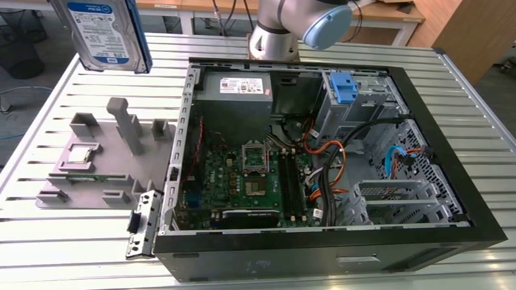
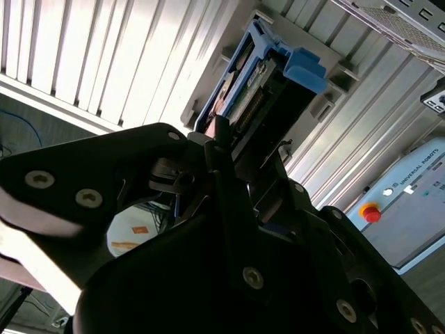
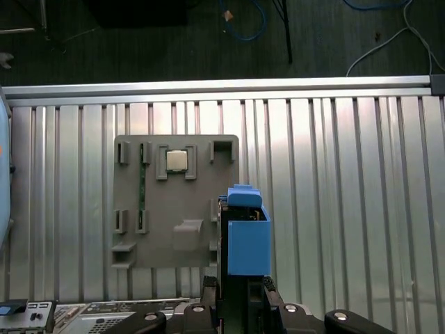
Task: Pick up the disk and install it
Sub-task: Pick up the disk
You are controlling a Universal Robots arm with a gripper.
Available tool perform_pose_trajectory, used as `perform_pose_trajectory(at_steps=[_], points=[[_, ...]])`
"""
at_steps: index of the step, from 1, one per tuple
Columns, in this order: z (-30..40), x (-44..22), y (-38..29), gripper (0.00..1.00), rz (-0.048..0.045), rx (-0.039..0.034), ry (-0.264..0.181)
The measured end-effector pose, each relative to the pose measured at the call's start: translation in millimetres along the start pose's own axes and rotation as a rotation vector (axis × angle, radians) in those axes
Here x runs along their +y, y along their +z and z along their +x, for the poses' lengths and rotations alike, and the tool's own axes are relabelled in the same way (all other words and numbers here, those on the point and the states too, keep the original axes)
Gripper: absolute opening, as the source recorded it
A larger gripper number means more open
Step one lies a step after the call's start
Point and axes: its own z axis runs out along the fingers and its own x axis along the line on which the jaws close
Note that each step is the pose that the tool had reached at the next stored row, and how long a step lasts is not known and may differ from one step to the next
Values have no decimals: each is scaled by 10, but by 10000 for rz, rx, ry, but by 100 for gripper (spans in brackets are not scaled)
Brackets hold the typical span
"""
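Observation:
The disk (image 1: pixel 105 33), a silver drive with a white-and-blue label in a blue carrier, hangs upright in the air at the exterior view's upper left, above the slatted table. In both wrist views my gripper (image 2: pixel 236 142) is shut on it, the black fingers (image 3: pixel 240 296) clamping its upper end. The blue carrier (image 3: pixel 247 236) sticks out past the fingers, edge-on, over the grey fixture plate (image 3: pixel 177 202). The disk's blue end tab (image 2: pixel 302 66) points away from the gripper.
The open computer case (image 1: pixel 451 181) lies on the table, with the motherboard (image 1: pixel 250 175), a grey power supply (image 1: pixel 241 90) and a drive cage holding a blue bracket (image 1: pixel 345 87). The fixture plate (image 1: pixel 105 163) with upright posts sits beside the case. The arm's base (image 1: pixel 274 36) stands behind.

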Motion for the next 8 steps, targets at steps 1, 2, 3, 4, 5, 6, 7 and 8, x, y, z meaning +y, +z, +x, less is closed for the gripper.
perform_pose_trajectory(at_steps=[1,2,3,4,5,6,7,8], points=[[-1,-11,-1,35,0,0,0],[-1,-21,-1,35,0,0,0],[-2,-32,-2,35,0,0,0],[-2,-41,-2,35,1,-1,1],[-3,-51,-3,35,-1,0,1],[-3,-59,-3,35,-1,0,0],[-4,-65,-4,35,-1,1,0],[-4,-68,-4,35,-2,0,1]])
